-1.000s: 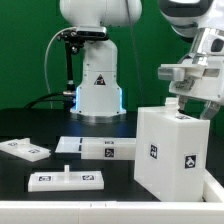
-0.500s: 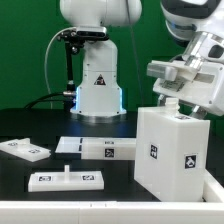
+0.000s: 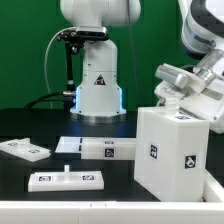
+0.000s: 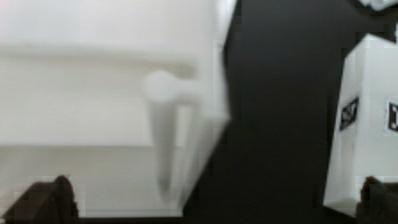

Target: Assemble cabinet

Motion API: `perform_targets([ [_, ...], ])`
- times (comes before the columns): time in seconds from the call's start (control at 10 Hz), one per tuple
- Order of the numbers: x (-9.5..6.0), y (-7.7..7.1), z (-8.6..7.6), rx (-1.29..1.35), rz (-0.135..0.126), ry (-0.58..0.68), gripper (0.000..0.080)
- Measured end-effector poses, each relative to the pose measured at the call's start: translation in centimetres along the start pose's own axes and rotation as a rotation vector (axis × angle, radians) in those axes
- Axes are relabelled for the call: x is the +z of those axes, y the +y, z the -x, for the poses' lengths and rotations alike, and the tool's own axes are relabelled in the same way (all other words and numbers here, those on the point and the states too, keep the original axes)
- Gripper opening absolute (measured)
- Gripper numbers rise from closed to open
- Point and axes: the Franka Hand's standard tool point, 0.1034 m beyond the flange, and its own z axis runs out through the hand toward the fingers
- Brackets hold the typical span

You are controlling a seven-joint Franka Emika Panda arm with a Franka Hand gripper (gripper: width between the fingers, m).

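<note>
- Standing upright on the black table [image 3: 30, 125], the large white plastic box-shaped cabinet body [image 3: 172, 152] fills the foreground on the exterior view's right (two square marker tags face the camera).
- The two-finger gripper [image 3: 175, 98] is tilted behind it, its fingers hidden below the top edge.
- In the wrist view, the dark fingertips [image 4: 45, 198] are spread wide, with nothing pinched between them.
- Flat white panels [image 3: 95, 148] lie on the exterior view's left.

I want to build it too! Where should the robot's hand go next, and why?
Probably straight down a little. The gripper hangs open behind the cabinet, and in the wrist view one of its thick walls lines up between the jaws, so lowering would let them straddle that wall before closing.
</note>
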Motion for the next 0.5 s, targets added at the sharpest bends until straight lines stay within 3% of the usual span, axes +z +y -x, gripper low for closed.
perform_targets([
  [0.3, -0.2, 0.2, 0.0, 0.003, 0.001, 0.003, 0.0797],
  [0.5, 0.8, 1.1, 2.0, -0.047, -0.006, 0.013, 0.0797],
])
